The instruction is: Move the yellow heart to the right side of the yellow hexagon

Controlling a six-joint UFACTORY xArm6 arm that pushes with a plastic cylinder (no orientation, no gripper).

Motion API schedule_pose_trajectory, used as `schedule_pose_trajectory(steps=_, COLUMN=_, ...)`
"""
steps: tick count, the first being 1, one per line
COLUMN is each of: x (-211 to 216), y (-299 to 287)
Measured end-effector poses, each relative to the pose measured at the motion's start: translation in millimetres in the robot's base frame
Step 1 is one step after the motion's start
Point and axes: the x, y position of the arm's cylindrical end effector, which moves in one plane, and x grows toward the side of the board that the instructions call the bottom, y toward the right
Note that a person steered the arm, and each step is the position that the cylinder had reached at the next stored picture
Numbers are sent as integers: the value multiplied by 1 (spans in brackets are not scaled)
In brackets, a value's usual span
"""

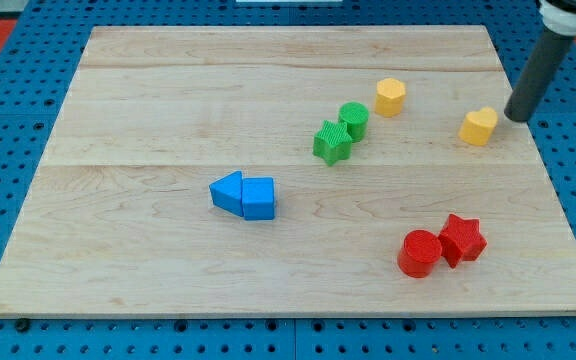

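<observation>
Jaws: none fitted; my tip (517,117) rests on the desk (168,100) just right of the yellow heart (479,127), apart or touching unclear. Heart sits already right of the yellow hexagon (390,97), slightly lower. Step: final nudge, judged; next needs a short leftward push. Rod's upper part is cut off at the view's top

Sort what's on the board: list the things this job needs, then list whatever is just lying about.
For the job:
yellow heart
yellow hexagon
my tip, just to the view's right of the heart

Lying about:
green cylinder
green star
two blue blocks
red cylinder
red star
</observation>
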Motion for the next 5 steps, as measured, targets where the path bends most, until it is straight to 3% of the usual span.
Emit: schedule_pose_trajectory(steps=5, x=22, y=-145)
